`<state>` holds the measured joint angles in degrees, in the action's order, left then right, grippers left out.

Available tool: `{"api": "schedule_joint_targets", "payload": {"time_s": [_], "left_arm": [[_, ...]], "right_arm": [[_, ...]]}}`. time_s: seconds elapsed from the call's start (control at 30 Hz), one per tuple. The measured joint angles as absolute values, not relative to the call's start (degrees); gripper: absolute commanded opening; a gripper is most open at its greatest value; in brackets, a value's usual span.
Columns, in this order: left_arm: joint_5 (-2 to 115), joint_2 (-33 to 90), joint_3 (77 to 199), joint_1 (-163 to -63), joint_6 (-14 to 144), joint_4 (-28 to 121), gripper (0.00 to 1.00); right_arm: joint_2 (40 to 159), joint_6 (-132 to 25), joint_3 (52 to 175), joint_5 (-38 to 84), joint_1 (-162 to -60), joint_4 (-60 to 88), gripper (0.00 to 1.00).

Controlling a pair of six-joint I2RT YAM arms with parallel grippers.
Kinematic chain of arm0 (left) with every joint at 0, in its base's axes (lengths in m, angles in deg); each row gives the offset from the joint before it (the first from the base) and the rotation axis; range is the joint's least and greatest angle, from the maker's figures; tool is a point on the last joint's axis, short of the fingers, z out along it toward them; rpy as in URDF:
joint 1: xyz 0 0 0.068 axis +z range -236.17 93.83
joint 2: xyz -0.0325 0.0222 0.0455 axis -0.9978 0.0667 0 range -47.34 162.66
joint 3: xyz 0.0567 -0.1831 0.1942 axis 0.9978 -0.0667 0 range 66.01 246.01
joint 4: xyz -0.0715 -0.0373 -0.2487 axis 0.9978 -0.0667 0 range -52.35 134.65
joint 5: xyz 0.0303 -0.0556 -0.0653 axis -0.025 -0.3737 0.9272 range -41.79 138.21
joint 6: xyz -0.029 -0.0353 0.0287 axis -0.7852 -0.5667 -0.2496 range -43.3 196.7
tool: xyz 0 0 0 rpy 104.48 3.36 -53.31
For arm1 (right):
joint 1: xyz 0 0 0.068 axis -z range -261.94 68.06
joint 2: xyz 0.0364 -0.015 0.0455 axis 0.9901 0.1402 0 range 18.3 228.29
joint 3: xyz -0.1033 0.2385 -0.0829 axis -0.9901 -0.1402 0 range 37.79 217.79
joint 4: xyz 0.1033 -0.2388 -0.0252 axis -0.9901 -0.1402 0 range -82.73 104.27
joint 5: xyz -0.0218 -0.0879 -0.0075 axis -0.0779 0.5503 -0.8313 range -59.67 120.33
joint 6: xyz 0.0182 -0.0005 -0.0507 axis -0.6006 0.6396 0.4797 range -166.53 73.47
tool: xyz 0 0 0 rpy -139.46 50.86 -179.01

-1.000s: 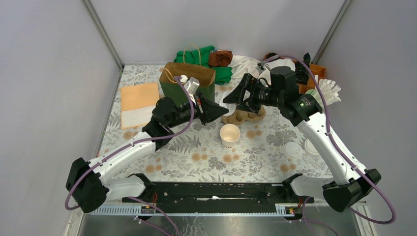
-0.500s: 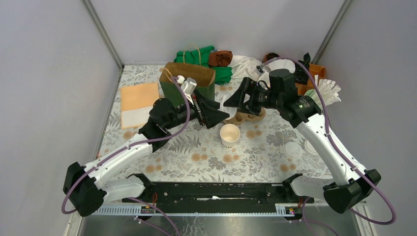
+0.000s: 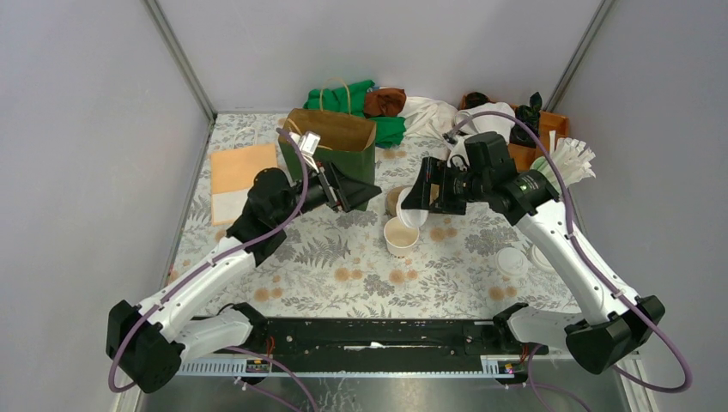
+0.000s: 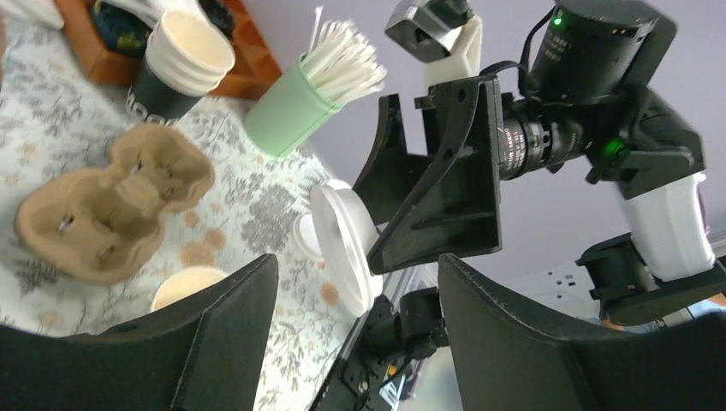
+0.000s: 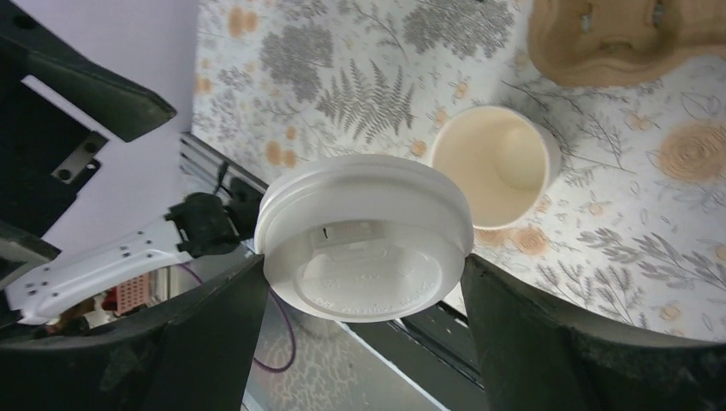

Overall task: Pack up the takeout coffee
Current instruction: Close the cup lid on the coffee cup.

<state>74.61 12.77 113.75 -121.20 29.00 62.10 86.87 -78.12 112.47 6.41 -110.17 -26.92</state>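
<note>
- Top view: your right gripper (image 3: 414, 206) pinches the round white plastic lid (image 3: 410, 209) by its edges. The small white paper cup (image 3: 401, 235) stands open on the table just below that gripper, a little toward the arm bases, apart from the lid. The takeout coffee is thus in two parts and uncapped.
- Top view: your left gripper (image 3: 359, 189) is spread and empty, off to the left of the right gripper. The brown paper bag with green sides (image 3: 330, 142) stands just behind it. The brown moulded-pulp cup carrier (image 3: 393, 199) is mostly hidden behind the right gripper.
- Left wrist view: the left fingers stand wide with nothing between them. Straight ahead, the lid hangs steeply tilted in the right gripper. The cup rim shows low, beside the left-hand finger.
- Right wrist view: the lid spans the gap between the right fingers and touches both. The cup mouth lies beyond the lid and off to one side, not centred under it.
- Judgement: the step in hand is capping the cup. You will need to level the lid, centre it over the rim, lower it and press it evenly. The cup is unheld and could slide or tip, so bracing it with the left gripper looks prudent.
- Change: a second ago both grippers met tip to tip over the carrier. The left has since drawn back toward the bag, and the right has come down toward the cup. The cup has not moved.
</note>
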Motion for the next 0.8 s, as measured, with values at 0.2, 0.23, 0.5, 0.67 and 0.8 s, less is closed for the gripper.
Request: {"api": "schedule_joint_targets", "payload": {"time_s": [0.2, 0.23, 0.5, 0.67, 0.8], "left_arm": [[73.4, 10.5, 111.1, -121.2, 29.2, 54.4, 0.64], [73.1, 10.3, 110.3, -121.2, 29.1, 54.0, 0.63], [69.3, 9.5, 99.9, -121.4, 24.7, 53.1, 0.54], [67.2, 13.2, 98.8, -121.4, 23.2, 53.6, 0.49], [66.2, 17.0, 98.4, -121.5, 22.4, 55.5, 0.47]], "right_arm": [[89.5, -74.2, 112.2, 8.4, -110.2, -31.8, 0.87], [89.9, -73.7, 111.9, 8.8, -110.2, -32.3, 0.87], [95.8, -70.3, 111.7, 12.4, -110.3, -36.4, 0.86], [101.7, -69.3, 112.9, 13.9, -110.8, -38.5, 0.86], [105.1, -69.2, 115.2, 14.8, -111.8, -39.9, 0.87]]}}
